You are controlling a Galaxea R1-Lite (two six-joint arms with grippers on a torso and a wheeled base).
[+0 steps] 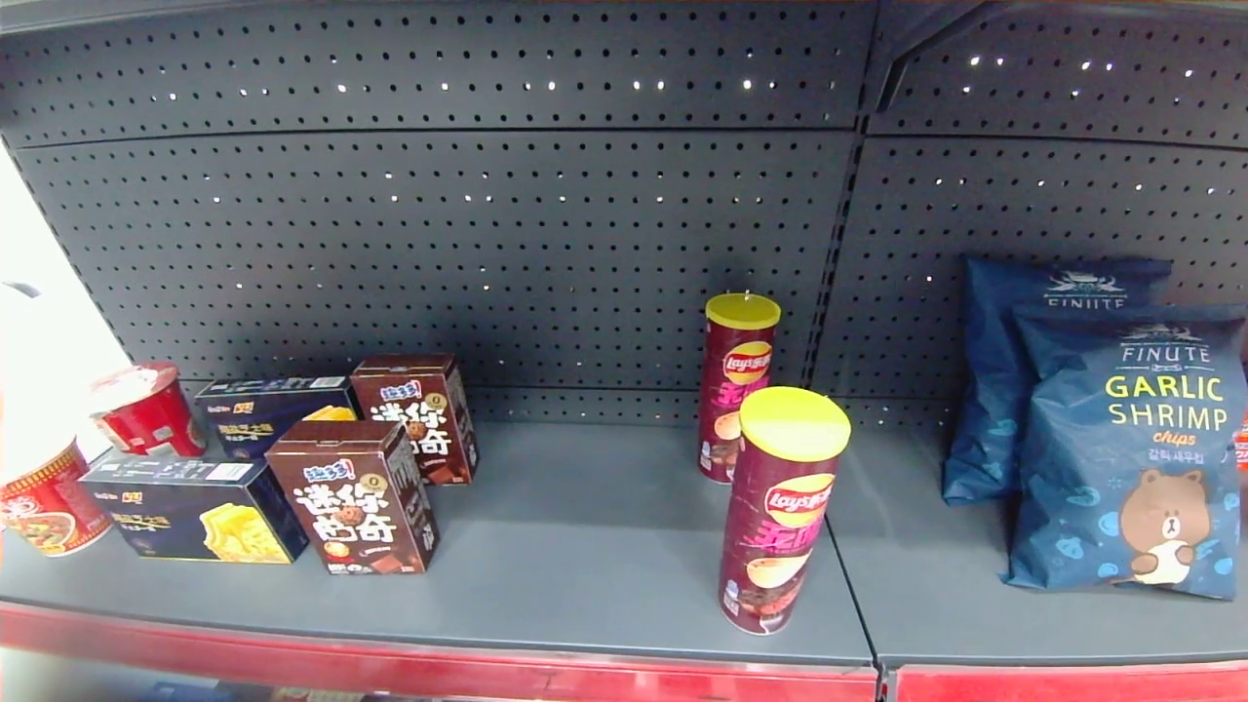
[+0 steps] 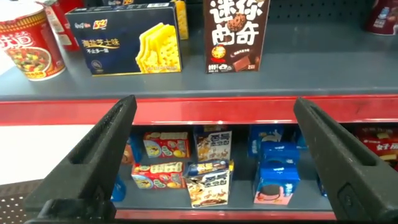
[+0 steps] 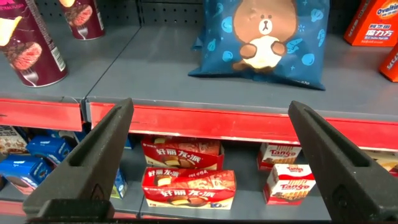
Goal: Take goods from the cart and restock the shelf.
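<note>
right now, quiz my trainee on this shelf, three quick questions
1. True or false: the front can and back can both stand upright on the shelf.
2. How many blue bags sit at the shelf's right end?
3. The left gripper and right gripper are: A) open and empty, B) shut on boxes, C) shut on cans.
Key: 1 true; 2 two; 3 A.
</note>
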